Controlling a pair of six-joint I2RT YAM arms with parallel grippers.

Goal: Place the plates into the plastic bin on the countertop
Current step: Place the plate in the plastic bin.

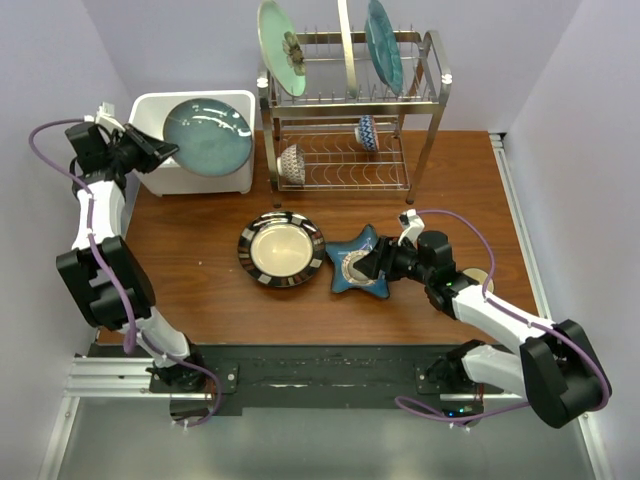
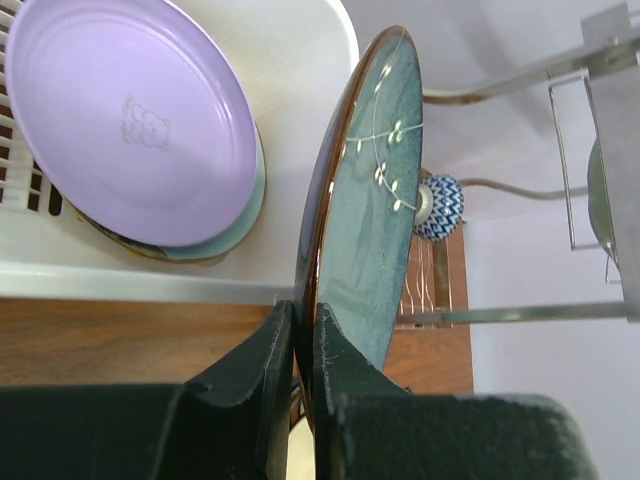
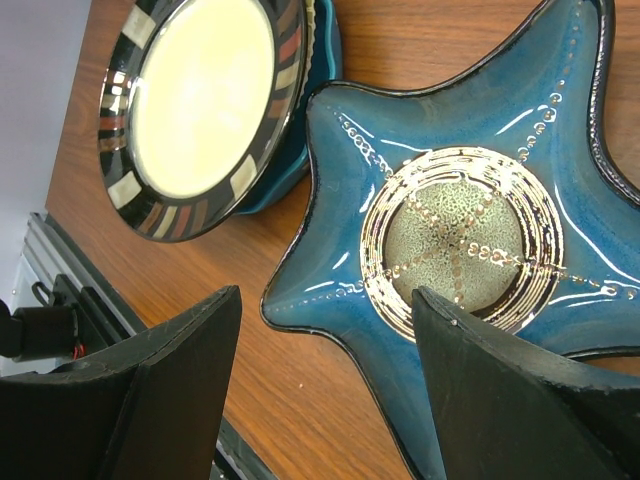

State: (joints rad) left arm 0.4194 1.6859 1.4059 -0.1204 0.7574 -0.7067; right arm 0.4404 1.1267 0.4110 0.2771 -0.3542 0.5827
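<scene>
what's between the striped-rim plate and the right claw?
Only the dark blue star-shaped plate, seen in the top view; the open right claw is over it.

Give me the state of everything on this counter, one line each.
Left gripper: shut on teal plate
Teal plate: held over bin
Bin: lavender plate lying on top inside
Right gripper: open over star plate
Star plate: flat on table, ungripped
Striped plate: face up, ungripped
</scene>
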